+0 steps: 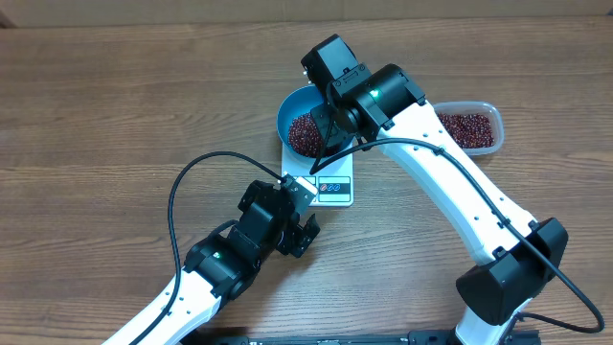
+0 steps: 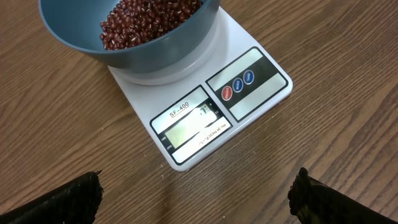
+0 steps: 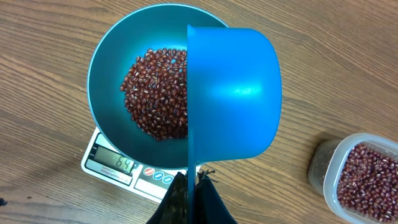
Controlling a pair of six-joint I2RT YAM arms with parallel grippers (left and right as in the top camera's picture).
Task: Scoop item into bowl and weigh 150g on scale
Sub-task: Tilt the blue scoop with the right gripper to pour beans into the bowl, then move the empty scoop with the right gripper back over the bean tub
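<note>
Right gripper (image 3: 189,198) clamped on scoop (image 3: 233,93), tipped over bowl (image 3: 102,68); left gripper (image 2: 196,199) apart. Refill from tub (image 1: 469,129) at 3 o'clock, pour slowly.

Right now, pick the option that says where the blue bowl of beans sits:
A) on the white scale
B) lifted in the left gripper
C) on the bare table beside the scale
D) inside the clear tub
A: the blue bowl with the beans in it rests on the white scale, whose display and buttons stick out from under the bowl's rim.
</note>
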